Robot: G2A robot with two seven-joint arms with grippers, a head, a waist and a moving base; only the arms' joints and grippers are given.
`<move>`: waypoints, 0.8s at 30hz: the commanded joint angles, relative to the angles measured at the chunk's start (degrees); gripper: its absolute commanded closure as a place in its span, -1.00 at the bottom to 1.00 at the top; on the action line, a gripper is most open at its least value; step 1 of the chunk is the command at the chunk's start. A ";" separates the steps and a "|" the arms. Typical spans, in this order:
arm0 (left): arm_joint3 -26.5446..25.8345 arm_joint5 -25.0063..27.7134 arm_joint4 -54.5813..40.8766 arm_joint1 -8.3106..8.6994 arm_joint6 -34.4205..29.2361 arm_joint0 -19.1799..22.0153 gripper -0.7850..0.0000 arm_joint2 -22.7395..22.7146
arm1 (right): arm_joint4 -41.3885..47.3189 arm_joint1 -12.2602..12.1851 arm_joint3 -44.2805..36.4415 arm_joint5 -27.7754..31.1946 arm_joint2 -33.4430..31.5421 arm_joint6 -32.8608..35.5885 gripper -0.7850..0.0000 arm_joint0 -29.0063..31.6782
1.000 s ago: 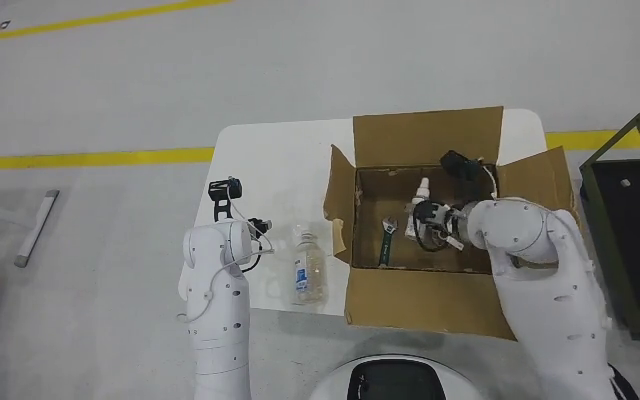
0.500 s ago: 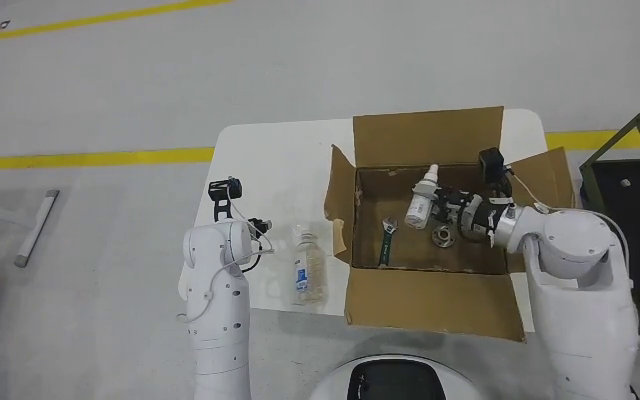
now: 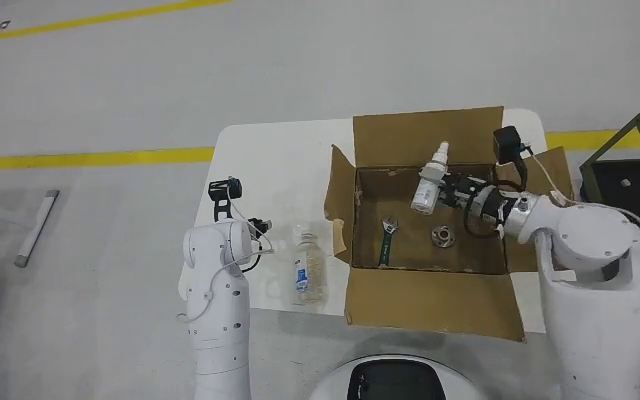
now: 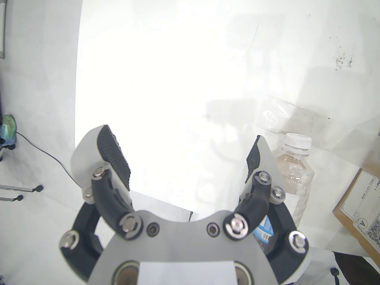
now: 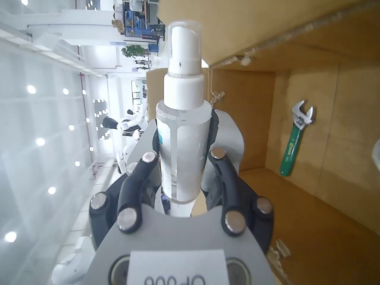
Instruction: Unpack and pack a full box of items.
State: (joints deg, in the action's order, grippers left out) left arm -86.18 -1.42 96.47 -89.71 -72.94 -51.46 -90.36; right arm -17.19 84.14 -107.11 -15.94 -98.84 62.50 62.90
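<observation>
An open cardboard box (image 3: pixel 430 292) stands on the right half of the white table (image 3: pixel 270 160). My right gripper (image 3: pixel 447 190) is shut on a white spray bottle (image 3: pixel 432 180) (image 5: pixel 182 137), held above the box's far side. On the box floor lie a green-handled wrench (image 3: pixel 387 240) (image 5: pixel 296 140) and a small round metal part (image 3: pixel 441 237). A clear water bottle (image 3: pixel 308 266) (image 4: pixel 292 167) lies on the table left of the box. My left gripper (image 4: pixel 184 155) is open over bare table beside that bottle, nothing between its fingers.
The box flaps (image 3: pixel 428 135) stand open on all sides. A dark green frame (image 3: pixel 612 220) stands past the table's right edge. Yellow floor lines (image 3: pixel 100 158) run behind the table. Grey floor lies at the far left (image 3: pixel 270 150).
My right gripper has lifted the spray bottle up over the box. The left arm has not moved.
</observation>
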 commanded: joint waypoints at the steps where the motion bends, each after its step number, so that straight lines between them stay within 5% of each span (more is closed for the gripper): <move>1: 0.00 0.00 0.00 0.00 0.00 0.00 -1.00 0.00 | -1.46 -0.63 -1.65 1.09 -1.59 1.38 1.00 -1.15; 15: 0.00 0.00 0.00 0.00 0.00 0.00 -1.00 0.00 | -0.95 -5.57 -10.99 0.81 -22.32 12.13 1.00 -1.41; 24: 0.00 0.00 0.00 0.00 0.00 0.00 -1.00 0.00 | -9.34 -8.97 -13.31 1.75 -29.91 19.66 1.00 2.59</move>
State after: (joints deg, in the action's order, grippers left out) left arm -86.18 -1.42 96.47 -89.71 -72.94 -51.46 -90.36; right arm -25.48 75.49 -120.26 -14.60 -128.20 80.99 65.11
